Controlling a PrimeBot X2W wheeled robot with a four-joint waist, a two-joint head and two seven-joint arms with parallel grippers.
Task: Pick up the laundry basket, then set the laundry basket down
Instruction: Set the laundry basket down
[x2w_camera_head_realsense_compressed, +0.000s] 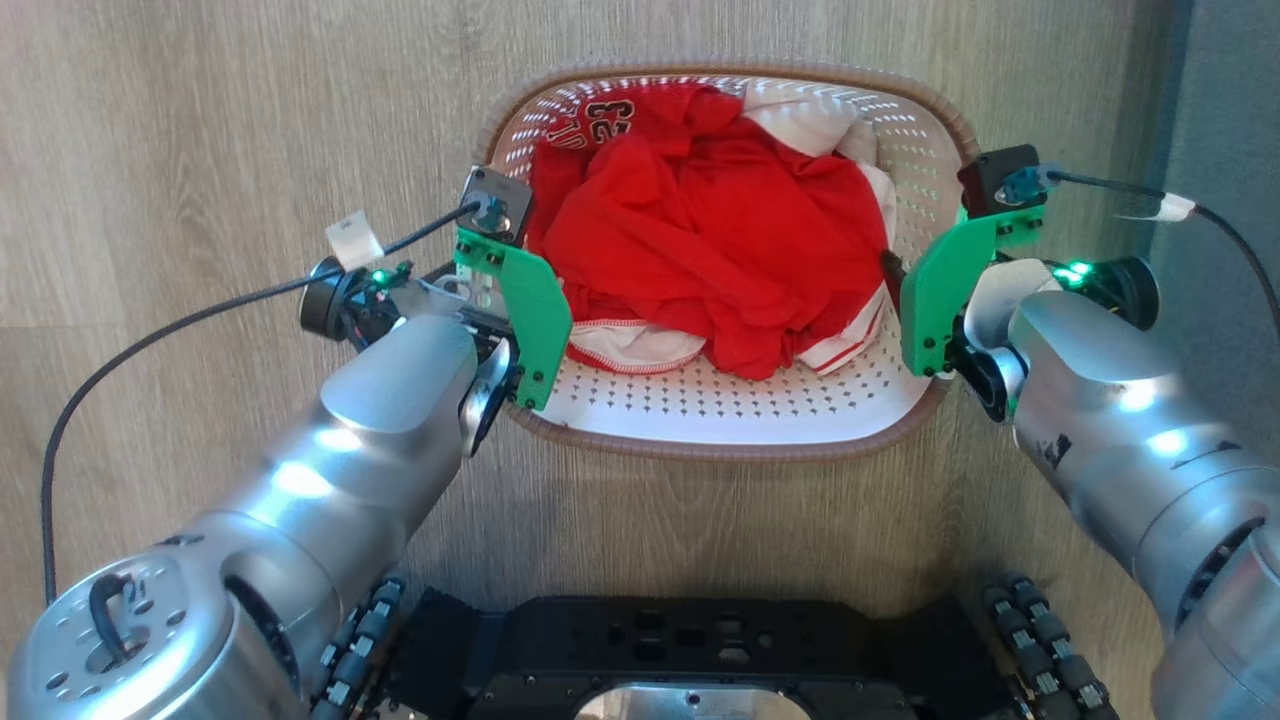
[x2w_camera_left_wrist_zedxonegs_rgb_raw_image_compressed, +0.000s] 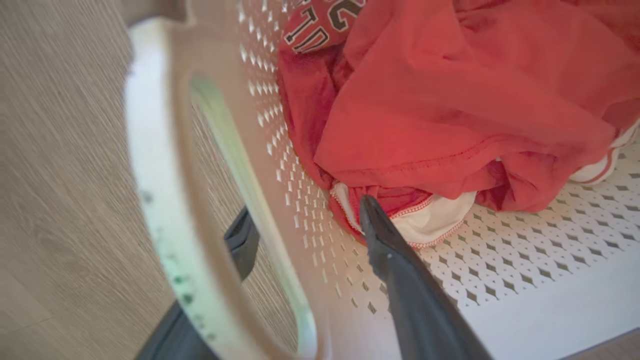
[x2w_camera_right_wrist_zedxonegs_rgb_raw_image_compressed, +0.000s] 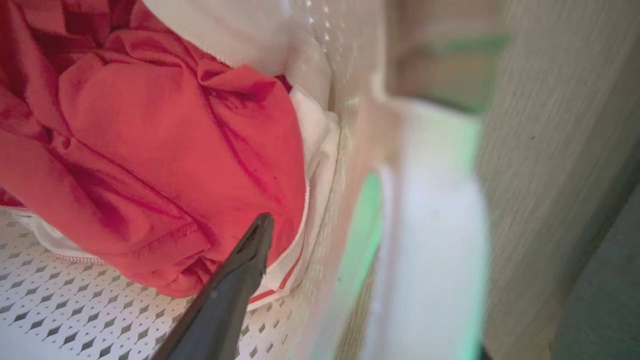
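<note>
Both arms reach fwd & down, angled in toward each other. L arm (x2w_camera_head_realsense_compressed: 300, 470) comes up from lower left, L wrist (x2w_camera_head_realsense_compressed: 400, 300) w/ green LED lit. R arm (x2w_camera_head_realsense_compressed: 1120, 420) mirrors it at right, R wrist (x2w_camera_head_realsense_compressed: 1060, 290) LED also green. L gripper (x2w_camera_left_wrist_zedxonegs_rgb_raw_image_compressed: 306, 215): dark fingers spread well apart, inner finger (x2w_camera_left_wrist_zedxonegs_rgb_raw_image_compressed: 400, 270) long & tapered, outer finger (x2w_camera_left_wrist_zedxonegs_rgb_raw_image_compressed: 242, 240) partly hidden. R gripper (x2w_camera_head_realsense_compressed: 915, 280): one finger (x2w_camera_right_wrist_zedxonegs_rgb_raw_image_compressed: 235, 280) seen, spread wide.
</note>
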